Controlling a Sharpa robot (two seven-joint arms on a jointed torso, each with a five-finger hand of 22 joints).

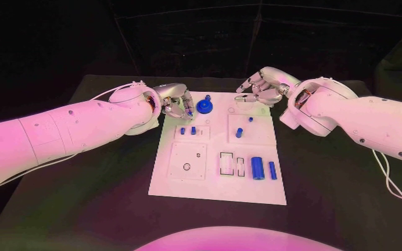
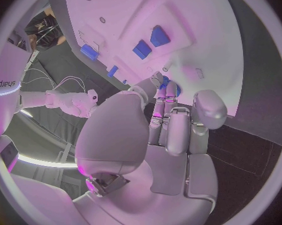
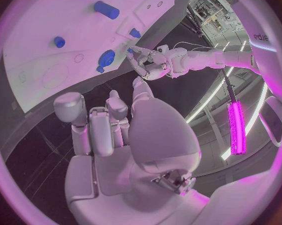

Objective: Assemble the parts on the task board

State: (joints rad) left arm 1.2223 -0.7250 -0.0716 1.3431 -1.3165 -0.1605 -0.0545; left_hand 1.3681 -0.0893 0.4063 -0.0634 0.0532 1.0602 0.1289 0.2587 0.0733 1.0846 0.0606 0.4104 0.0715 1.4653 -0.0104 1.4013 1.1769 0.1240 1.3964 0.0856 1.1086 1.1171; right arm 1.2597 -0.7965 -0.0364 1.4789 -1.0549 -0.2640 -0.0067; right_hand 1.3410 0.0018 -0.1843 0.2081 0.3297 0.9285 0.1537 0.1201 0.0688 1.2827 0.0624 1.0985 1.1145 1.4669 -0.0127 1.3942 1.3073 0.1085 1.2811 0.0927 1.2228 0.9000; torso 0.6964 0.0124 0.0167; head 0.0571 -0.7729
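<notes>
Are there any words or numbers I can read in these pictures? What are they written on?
"arpa" - on my body, in the right wrist view, legible though small.
"sharpa" - on my body, in the left wrist view, seen upside down.
The task board shows no readable words or numbers.

— What is your left hand [image 2: 172,130] made of?
— Silvery metal by the look of it, smooth, with a soft sheen; my right hand [image 3: 116,130] looks the same. My arms [image 1: 75,129] wear a smooth, glossy white shell, plastic as far as I can tell.
— And the task board [image 1: 219,188]?
— A flat white plate, smooth and matt. The blue parts [image 1: 258,168] on it look like smooth plastic with a slight gloss.
— The surface [image 1: 335,204]?
— Black, dull, no shine.
</notes>
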